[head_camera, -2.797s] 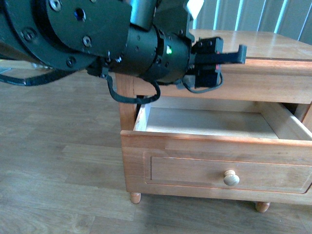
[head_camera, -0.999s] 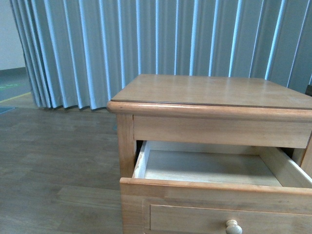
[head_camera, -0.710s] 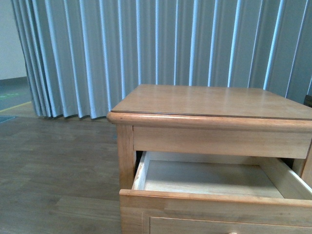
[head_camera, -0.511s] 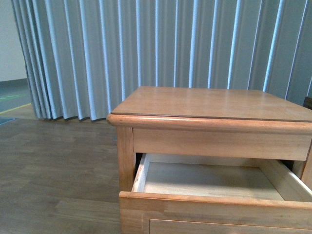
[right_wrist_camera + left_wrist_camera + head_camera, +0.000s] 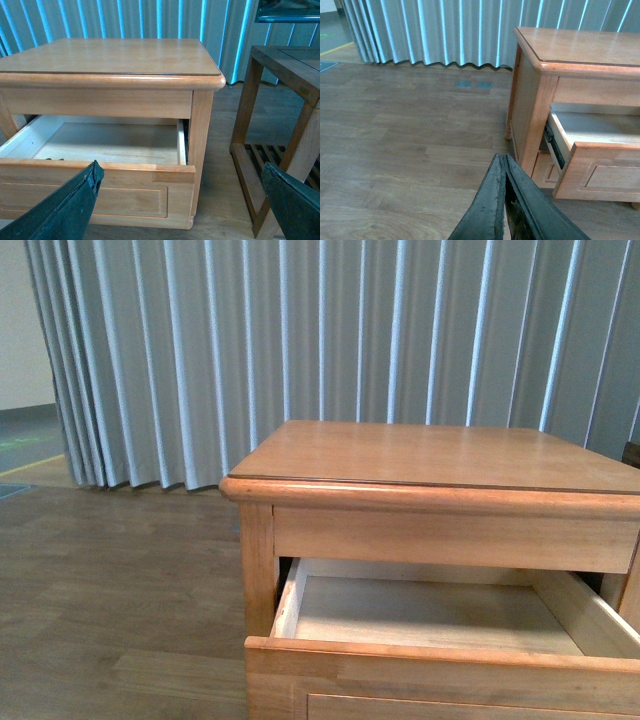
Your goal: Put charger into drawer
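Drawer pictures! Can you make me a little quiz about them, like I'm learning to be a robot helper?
1. True or false: the drawer is pulled open.
2. Which end effector is wide open? A. left B. right C. neither
3. Fill in: behind the cabinet hangs a long pleated ____.

Key
1. True.
2. B. The right end effector is spread wide; the left end effector is shut.
3. Curtain.
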